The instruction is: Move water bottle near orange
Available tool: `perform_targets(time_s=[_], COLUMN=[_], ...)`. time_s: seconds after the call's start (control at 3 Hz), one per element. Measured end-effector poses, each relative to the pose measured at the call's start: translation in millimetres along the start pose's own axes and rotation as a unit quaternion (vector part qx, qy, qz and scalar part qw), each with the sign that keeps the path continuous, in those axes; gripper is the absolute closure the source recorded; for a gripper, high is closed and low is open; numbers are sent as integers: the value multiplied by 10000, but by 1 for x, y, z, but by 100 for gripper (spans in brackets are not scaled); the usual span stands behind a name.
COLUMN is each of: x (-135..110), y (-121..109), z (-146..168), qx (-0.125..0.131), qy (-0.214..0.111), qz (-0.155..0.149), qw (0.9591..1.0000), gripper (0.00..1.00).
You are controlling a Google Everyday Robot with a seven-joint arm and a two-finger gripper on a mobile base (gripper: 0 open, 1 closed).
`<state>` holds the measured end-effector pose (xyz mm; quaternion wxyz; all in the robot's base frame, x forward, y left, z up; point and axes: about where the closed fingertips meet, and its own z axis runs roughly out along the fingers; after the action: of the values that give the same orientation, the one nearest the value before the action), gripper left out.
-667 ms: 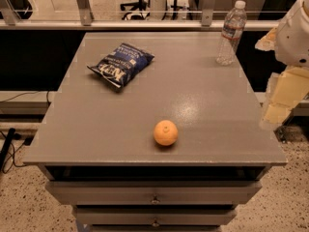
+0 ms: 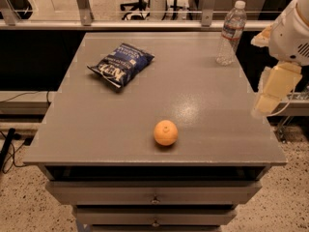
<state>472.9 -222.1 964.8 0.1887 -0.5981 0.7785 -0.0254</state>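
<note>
Dark cables trail over the speckled floor far left of the orange, below the level it sits at.

The chip bag is dark blue, crinkly and glossy with pale lettering. It lies flat behind and to the left of the orange, well apart from it.

The tabletop is a smooth, matt grey slab with a dull sheen just behind and to the right of the orange. Below the orange, under the front edge, are grey drawers with small round knobs, and the lowest is cut off by the picture's bottom.

The orange is small, round and dimpled, with its stem spot turned toward the camera. It rests alone near the front edge.

Far behind the orange a metal rail runs across, and what lies beyond it is dim.

The water bottle is clear ribbed plastic with a white cap and a red-and-blue label band. It stands upright behind and to the right of the orange, at the back corner, well apart from it with bare grey surface between them.

Right of the orange, past the side edge, the cream, blocky hand hangs from a rounded white arm that is cut off by the frame. It is apart from both bottle and orange. It is spread wide open.
</note>
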Motion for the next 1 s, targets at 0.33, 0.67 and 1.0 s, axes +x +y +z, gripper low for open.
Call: perform_targets(time_s=[0.33,0.67,1.0], x=[1,14,19], y=[-41,-107,-141], z=[25,49,60], qx=[118,674,1001], qy=[-320,-536,-705], qz=[119,639,959], qw=[9993,9942,9878], gripper=[0,0,0])
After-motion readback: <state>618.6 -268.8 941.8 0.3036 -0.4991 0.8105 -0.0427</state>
